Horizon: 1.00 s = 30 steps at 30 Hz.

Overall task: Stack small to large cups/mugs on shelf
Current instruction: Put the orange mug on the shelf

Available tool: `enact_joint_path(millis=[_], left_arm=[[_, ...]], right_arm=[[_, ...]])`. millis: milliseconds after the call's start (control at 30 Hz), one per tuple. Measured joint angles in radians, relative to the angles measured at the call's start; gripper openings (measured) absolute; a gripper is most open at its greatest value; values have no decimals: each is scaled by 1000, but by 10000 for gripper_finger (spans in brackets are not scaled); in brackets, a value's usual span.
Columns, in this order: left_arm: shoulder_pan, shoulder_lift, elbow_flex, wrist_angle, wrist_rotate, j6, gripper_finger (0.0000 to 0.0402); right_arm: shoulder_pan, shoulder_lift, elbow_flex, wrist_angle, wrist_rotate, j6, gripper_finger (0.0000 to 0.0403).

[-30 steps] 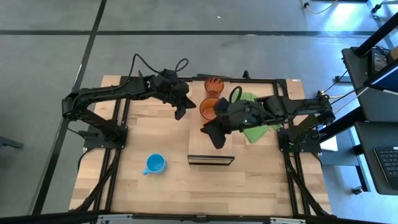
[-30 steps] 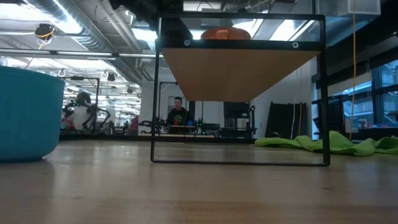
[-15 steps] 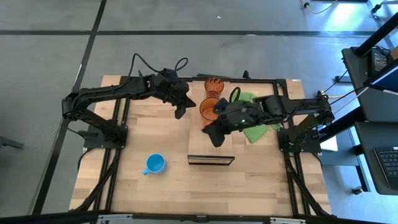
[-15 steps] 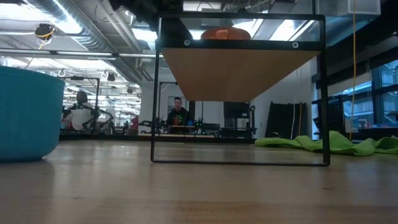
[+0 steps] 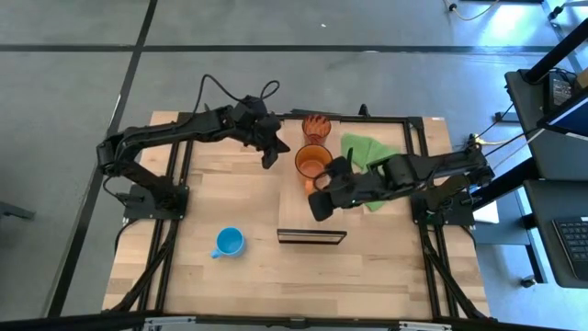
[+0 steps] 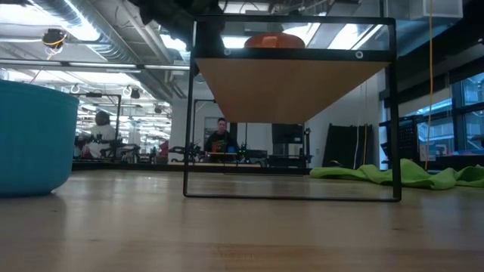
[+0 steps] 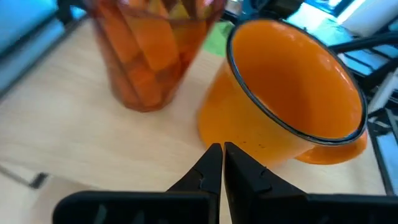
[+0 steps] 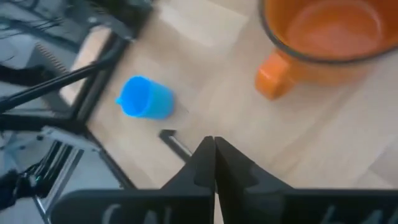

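You have three vessels: one orange handled mug (image 5: 311,162), one reddish-brown ribbed cup (image 5: 316,126) and one light blue handled mug (image 5: 228,242). Take the orange mug as your landmark. It stands upright and empty near the counter's far middle, its handle turned toward the near edge. The ribbed cup stands upright just beyond it, toward the far edge, close but apart from it. The blue mug is well apart from it, toward the near left of the counter, and in the right wrist view it appears to lie on its side (image 8: 144,99). One shelf (image 5: 311,236) sits under the orange mug and the ribbed cup; the low view shows its light-wood plank (image 6: 291,89) raised in a thin dark frame, with nothing under it. One green cloth (image 5: 367,152) lies bunched just right of the orange mug.

Your left hand (image 5: 270,160) hangs just left of the orange mug, its two fingers pressed together and holding nothing; its wrist view shows the orange mug (image 7: 292,93) and ribbed cup (image 7: 149,50) right ahead. Your right hand (image 5: 317,208) hovers over the shelf, just to the near right of the orange mug, fingers likewise together and empty, with the mug's handle (image 8: 272,76) in its wrist view.
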Motion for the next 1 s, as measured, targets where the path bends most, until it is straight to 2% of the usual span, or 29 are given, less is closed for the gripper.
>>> enact_joint_path(millis=[133, 433, 733, 1000], left_arm=[[-2, 34, 0, 2, 17, 0, 11], [-1, 49, 0, 50, 41, 26, 11], [-1, 49, 0, 82, 68, 27, 11], [-1, 50, 0, 123, 68, 27, 11]], right_arm=[[-1, 1, -69, -3, 12, 74, 2], [-8, 0, -190, 9, 145, 156, 2], [-50, 0, -309, 177, 206, 152, 1], [-86, 0, -318, 313, 199, 51, 0]])
